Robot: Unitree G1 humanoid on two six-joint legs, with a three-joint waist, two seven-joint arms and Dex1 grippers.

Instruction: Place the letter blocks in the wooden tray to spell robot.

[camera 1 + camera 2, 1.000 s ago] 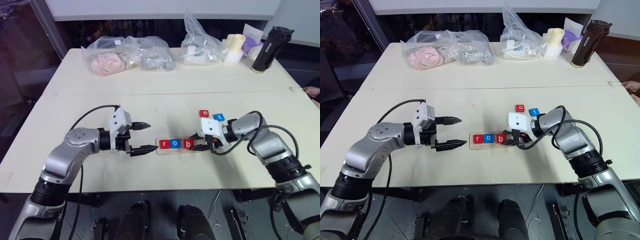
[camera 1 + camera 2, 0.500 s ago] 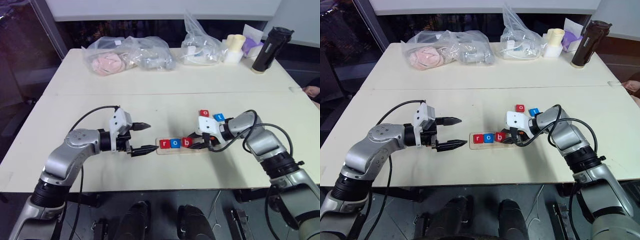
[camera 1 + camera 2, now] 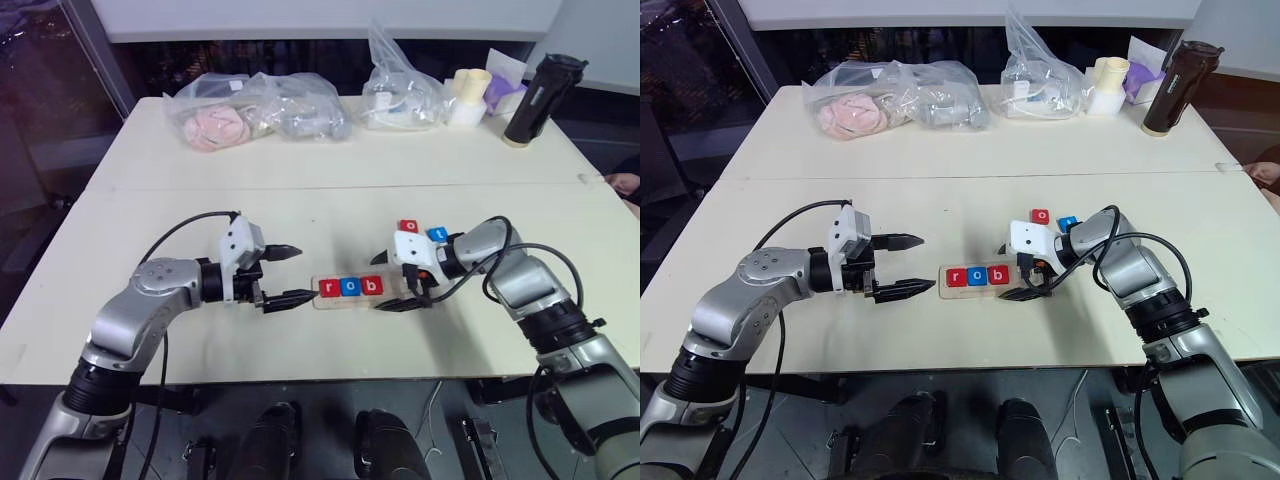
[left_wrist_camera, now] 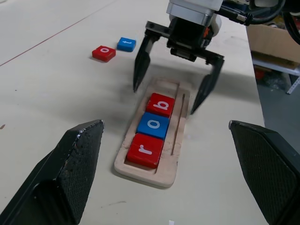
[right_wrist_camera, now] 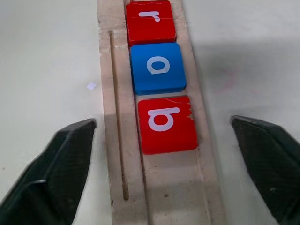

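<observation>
The wooden tray (image 5: pixel 168 187) lies near the table's front edge. In it sit a red r block (image 3: pixel 328 288), a blue o block (image 3: pixel 350 287) and a red b block (image 3: pixel 371 286), side by side from its left end. A loose red o block (image 3: pixel 408 226) and a blue t block (image 3: pixel 438 234) rest on the table behind the tray's right end. My right gripper (image 3: pixel 380 282) is open, its fingers straddling the tray just right of the b block and holding nothing. My left gripper (image 3: pixel 303 274) hovers open and empty just left of the tray.
Along the table's far edge sit clear plastic bags (image 3: pixel 255 108), another bag (image 3: pixel 400 85), cream cups (image 3: pixel 468 95) and a black bottle (image 3: pixel 540 100). A person's hand (image 3: pixel 628 183) shows at the right edge.
My right gripper has opened from shut, and the b block now lies free in the tray. The left arm has stayed still.
</observation>
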